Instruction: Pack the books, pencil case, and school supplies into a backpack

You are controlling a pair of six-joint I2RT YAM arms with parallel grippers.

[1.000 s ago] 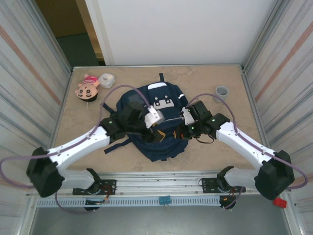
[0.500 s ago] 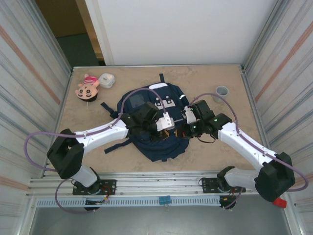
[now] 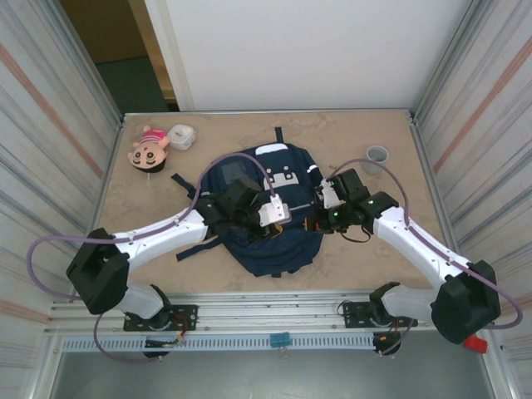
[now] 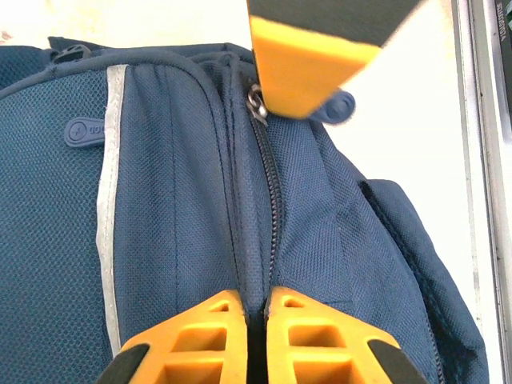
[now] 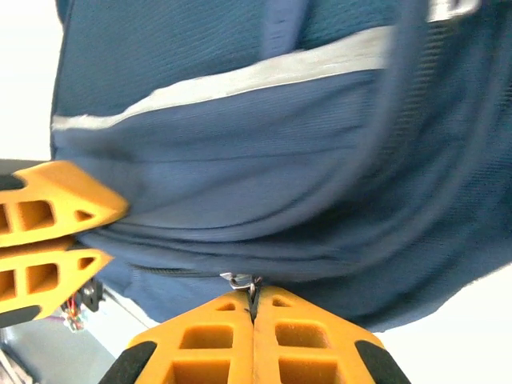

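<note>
At the middle of the top view, the backpack (image 3: 268, 248) lies flat on the table (image 3: 366, 266), front side up. Both grippers meet over its lower right part, the left gripper (image 3: 285, 223) just left of the right gripper (image 3: 312, 219) and near it.

From the left wrist, the left gripper (image 4: 254, 302) sits at the bottom centre of the frame, clenched on the backpack (image 4: 168, 200) where the zipper seam runs down between its tips. At the top of that frame, one right finger (image 4: 308, 56) touches the zipper pull (image 4: 257, 104) at the far end of the seam.

From the right wrist, the right gripper (image 5: 254, 308) at the bottom centre is pinched tight on the zipper pull (image 5: 240, 279), under the backpack's (image 5: 240, 176) pale stripe. The left gripper (image 5: 112, 234) shows at the left edge, pressed into the fabric.

A doll head (image 3: 148, 150) lies at the upper left of the table and a cup (image 3: 378, 155) at the upper right, both well apart from the backpack.
</note>
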